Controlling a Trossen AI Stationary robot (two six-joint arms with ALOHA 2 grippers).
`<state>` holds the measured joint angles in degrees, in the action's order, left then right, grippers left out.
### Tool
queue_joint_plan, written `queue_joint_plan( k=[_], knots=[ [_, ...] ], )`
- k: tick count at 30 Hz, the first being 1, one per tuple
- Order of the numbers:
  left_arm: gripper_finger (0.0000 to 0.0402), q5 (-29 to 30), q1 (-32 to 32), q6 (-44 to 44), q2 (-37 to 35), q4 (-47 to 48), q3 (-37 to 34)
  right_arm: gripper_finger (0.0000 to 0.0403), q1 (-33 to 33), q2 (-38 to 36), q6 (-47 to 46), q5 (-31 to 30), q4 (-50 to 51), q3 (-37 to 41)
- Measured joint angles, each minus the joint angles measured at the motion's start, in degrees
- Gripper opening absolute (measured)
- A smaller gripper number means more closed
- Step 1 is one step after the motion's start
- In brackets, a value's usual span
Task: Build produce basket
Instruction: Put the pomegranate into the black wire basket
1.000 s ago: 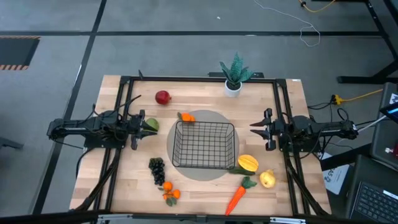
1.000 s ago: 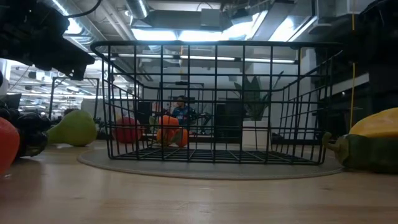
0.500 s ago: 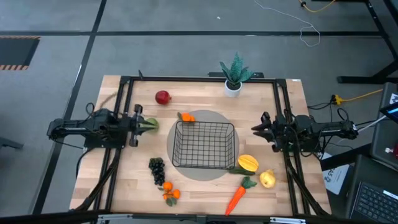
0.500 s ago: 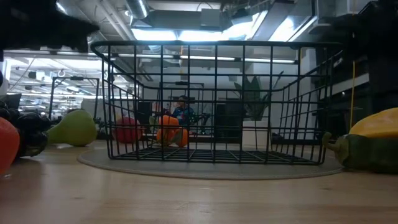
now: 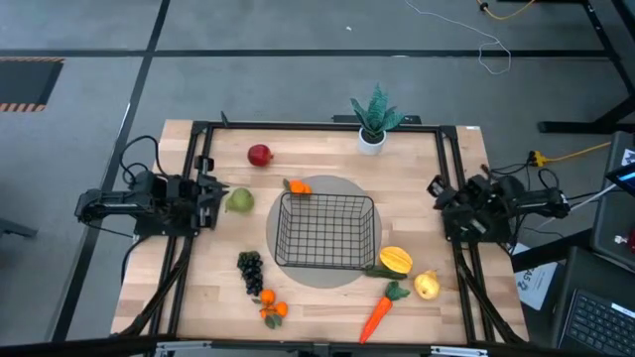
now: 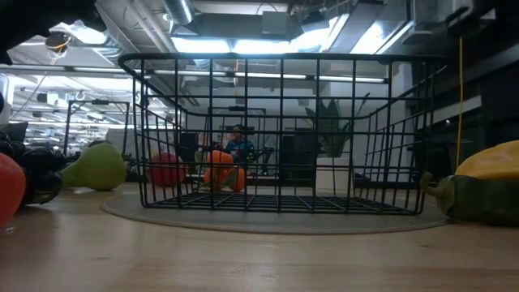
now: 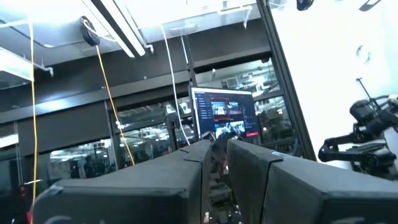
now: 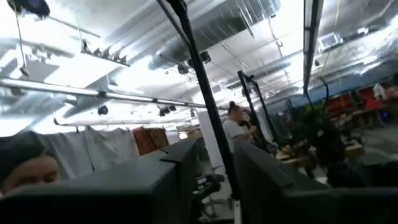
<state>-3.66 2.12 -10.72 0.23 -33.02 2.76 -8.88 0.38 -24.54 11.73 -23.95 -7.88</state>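
The black wire basket (image 5: 325, 230) (image 6: 280, 134) stands on a round grey mat in the middle of the table, with nothing in it. The produce lies around it: a red apple (image 5: 259, 155), a green pear (image 5: 239, 201) (image 6: 96, 166), an orange piece (image 5: 297, 185), black grapes (image 5: 250, 268), oranges (image 5: 270, 307), a squash (image 5: 395, 260), a yellow pear (image 5: 427, 286) and a carrot (image 5: 376, 315). My left gripper (image 5: 211, 193) (image 7: 219, 152) hangs left of the pear, tipped upward, open by a narrow gap and holding nothing. My right gripper (image 5: 437, 188) (image 8: 217, 155) hangs right of the basket, tipped upward, open and holding nothing.
A potted plant (image 5: 374, 119) stands at the table's far edge. A black frame (image 5: 317, 126) runs round the table top. People show in the room beyond the table in the right wrist view.
Both grippers have risen and tipped upward, and each has rolled a little. The left has drawn back toward the table's left edge, uncovering the green pear, and still shows in the low view's upper left corner. The right has drawn back toward the right edge. The produce has not moved.
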Motion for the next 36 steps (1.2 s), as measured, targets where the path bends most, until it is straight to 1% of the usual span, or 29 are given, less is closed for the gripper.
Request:
queue_joint_plan(
  k=[2,4,6,8,10,12,15,17,21,24,26,29,31,34,36],
  knots=[
    [0.0046,0.0,0.0,0.0,0.0,0.0,0.0,0.011,0.0,1.0,2.8,0.0,7.8,-5.2],
    [0.0046,-0.1,0.0,0.0,0.0,0.0,0.0,0.011,0.0,3.2,4.1,-0.5,17.7,-11.4],
    [0.0046,-0.1,0.0,0.0,0.0,0.1,0.0,0.011,0.0,6.2,3.6,-3.5,30.9,-17.9],
    [0.0046,-0.1,0.0,0.0,0.0,0.1,0.0,0.011,0.0,10.2,0.1,-8.4,45.1,-23.6],
    [0.0046,-0.1,0.0,0.0,0.0,0.1,0.0,0.011,0.0,14.5,-5.5,-12.0,56.2,-28.2],
    [0.0046,-0.1,0.0,0.0,0.0,0.2,0.1,0.011,0.0,19.0,-10.6,-12.5,64.3,-31.9],
    [0.0046,-0.1,0.0,0.0,0.0,0.4,0.1,0.011,0.0,25.5,-16.0,-11.2,71.8,-34.7],
    [0.0046,-0.1,0.0,0.0,0.0,0.5,0.1,0.011,0.0,29.6,-18.7,-8.6,73.2,-35.0],
    [0.0046,-0.1,0.0,0.0,0.0,0.6,0.1,0.011,-0.3,37.8,-18.2,-2.0,73.7,-33.9],
    [0.0046,0.1,0.0,0.0,0.0,0.7,0.1,0.011,-2.0,43.4,-19.3,1.8,73.6,-32.3],
    [0.0046,0.1,0.0,0.0,0.0,0.7,0.1,0.011,-3.8,46.6,-22.0,2.9,73.4,-31.6],
    [0.0046,0.1,0.0,0.0,0.0,1.1,0.1,0.011,-7.3,50.9,-25.9,2.9,72.2,-31.2],
    [0.0046,0.1,0.0,-0.3,0.0,1.2,0.1,0.011,-10.0,53.2,-27.5,2.2,69.5,-31.2],
    [0.0046,0.2,0.0,-0.3,0.0,1.3,0.1,0.011,-13.8,56.0,-29.3,-1.5,65.1,-31.2],
    [0.0046,0.2,0.0,-0.3,0.0,1.3,0.1,0.011,-15.9,57.6,-29.5,-4.6,63.9,-31.2]
  ],
)
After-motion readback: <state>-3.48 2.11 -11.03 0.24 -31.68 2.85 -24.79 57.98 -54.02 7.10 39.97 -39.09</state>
